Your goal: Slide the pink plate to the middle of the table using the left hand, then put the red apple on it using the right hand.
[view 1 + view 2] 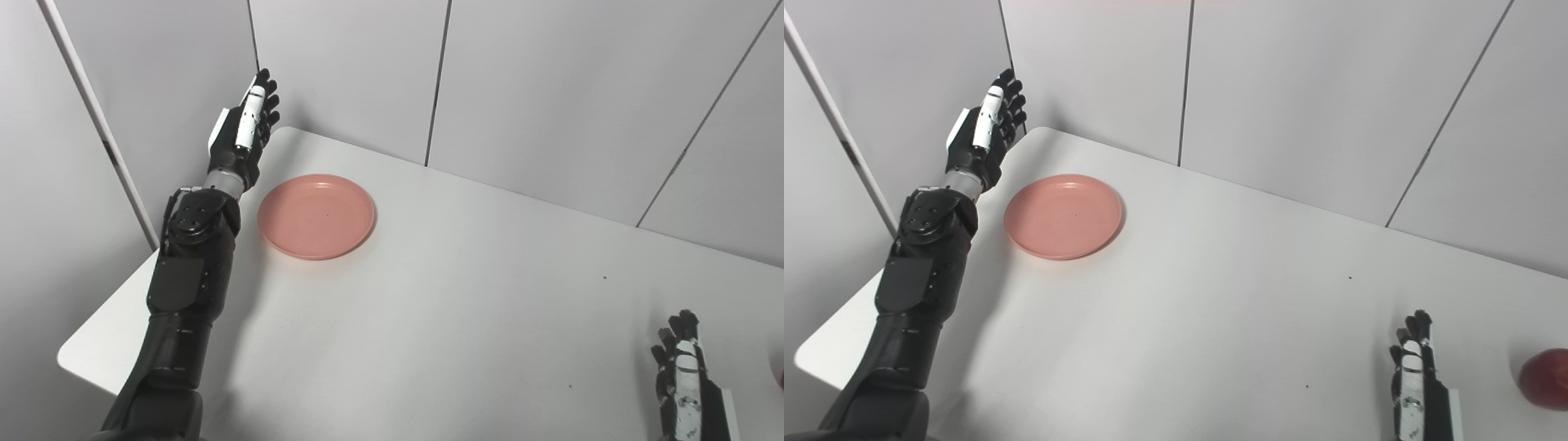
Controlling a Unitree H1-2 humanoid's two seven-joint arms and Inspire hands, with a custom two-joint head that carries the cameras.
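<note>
pink plate (316, 215) sits flat near the far-left corner of the white tabletop (465, 318), nothing on it | left hand (245, 131) up off the surface just left of the plate, fingers straight, holding nothing | right hand (1415, 380) low at near right, fingers loosely extended, empty | red apple (1545, 378) at the right edge, just beside that hand

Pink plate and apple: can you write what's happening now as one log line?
left hand: open, beside pink plate, apart | right hand: open, waiting | red apple: on table
</note>
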